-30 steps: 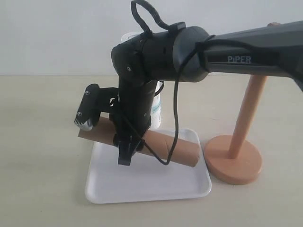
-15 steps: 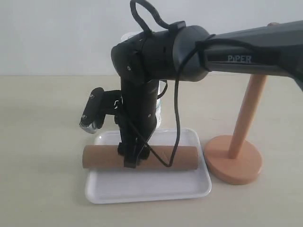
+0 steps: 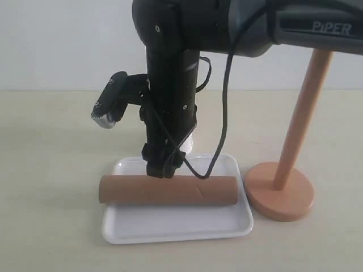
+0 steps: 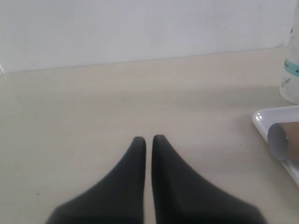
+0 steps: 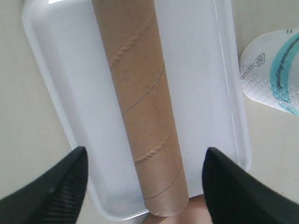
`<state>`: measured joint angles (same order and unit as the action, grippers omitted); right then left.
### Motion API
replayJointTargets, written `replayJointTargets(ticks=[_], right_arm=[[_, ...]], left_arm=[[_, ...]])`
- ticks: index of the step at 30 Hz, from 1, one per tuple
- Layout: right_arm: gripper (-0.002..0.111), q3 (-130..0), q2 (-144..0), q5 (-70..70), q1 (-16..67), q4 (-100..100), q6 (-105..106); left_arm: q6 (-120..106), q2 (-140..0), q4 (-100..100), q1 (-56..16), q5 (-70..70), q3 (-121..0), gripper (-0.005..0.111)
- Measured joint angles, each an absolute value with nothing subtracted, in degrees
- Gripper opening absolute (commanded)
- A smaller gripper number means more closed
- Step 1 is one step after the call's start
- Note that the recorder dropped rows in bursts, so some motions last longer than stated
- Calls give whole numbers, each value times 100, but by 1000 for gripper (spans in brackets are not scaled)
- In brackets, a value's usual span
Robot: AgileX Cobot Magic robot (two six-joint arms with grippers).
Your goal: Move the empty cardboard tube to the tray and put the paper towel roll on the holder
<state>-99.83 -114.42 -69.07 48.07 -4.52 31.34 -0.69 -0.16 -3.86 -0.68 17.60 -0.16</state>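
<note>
Presently, cardboard tube (image 3: 168, 190): lying flat across white tray (image 3: 176, 228), lower centre.
Right gripper (image 5: 145, 154): fingers spread wide, nothing held.
Left gripper (image 4: 148, 140): pressed together, empty.

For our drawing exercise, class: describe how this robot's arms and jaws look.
The right arm is black with rounded joints, pale PiPER lettering and a loose black cable. Both pairs of jaws are matte black; the left pair tapers to rounded tips.

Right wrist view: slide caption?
Open end effector above the cardboard tube lying on the white tray, paper towel roll alongside.
</note>
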Motion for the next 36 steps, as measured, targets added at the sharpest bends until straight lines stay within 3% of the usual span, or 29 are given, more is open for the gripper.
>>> replayJointTargets(ticks=[5,6,15,28,36], right_arm=[[1,-9983,-11246,-6948,4807,-389,2795],[0,-9983,-11194,-6952,4807,-388,2742],[0,-9983,-10418,-6986,4807,-40,2375],[0,-9852,-7890,-6962,4807,615,1984],[0,-7985,-5793,-6417,4807,-291,1109]], left_arm=[[-69,-16,-386,-68,1760,-16,4],[-69,-16,-386,-68,1760,-16,4],[-69,-16,-386,-68,1760,-16,4],[-69,-16,-386,-68,1760,-16,4],[-69,-16,-386,-68,1760,-16,4]])
